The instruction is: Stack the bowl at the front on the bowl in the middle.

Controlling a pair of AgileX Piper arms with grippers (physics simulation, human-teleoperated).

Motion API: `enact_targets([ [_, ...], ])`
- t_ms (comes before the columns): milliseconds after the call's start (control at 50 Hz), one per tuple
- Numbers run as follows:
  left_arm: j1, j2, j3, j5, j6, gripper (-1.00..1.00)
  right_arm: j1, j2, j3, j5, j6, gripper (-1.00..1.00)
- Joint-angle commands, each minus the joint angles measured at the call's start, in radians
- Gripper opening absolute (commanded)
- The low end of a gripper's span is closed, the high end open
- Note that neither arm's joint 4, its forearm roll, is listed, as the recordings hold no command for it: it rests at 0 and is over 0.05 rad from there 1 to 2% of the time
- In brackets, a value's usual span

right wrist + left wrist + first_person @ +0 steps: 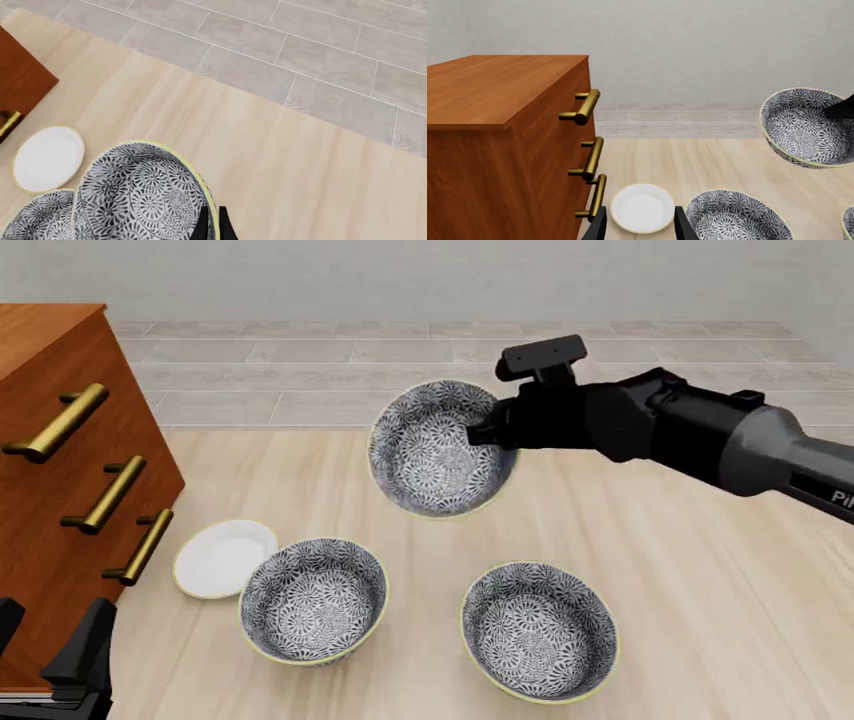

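A floral blue-grey bowl (434,450) with a yellow-green rim hangs tilted above the table, my right gripper (489,434) shut on its rim; I take it for the bowl at the front. The right wrist view shows this bowl (137,200) with the fingertips (202,226) pinching its edge. Two identical bowls stand on the table, one left (314,600) and one right (541,630); their look does not tell which is the bowl in the middle. My left gripper (642,229) stands open, low at the front left, empty.
A small white plate (224,557) lies just left of the left bowl. A wooden drawer cabinet (67,480) with brass handles (110,495) fills the table's left side. Beyond the table's far edge lies grey tiled floor (294,365).
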Motion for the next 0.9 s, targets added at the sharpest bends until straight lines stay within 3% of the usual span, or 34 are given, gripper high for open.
enact_targets([
  [20,0.002,0.000,0.001,-0.002,0.000,1.00,0.059,-0.060,0.012,0.012,0.020,-1.00],
  [580,0.001,0.000,0.001,-0.002,0.000,1.00,0.239,-0.054,0.044,-0.040,0.041,-1.00],
  [900,0.001,0.000,0.001,-0.002,0.000,1.00,0.288,0.002,0.034,-0.076,0.055,-1.00],
])
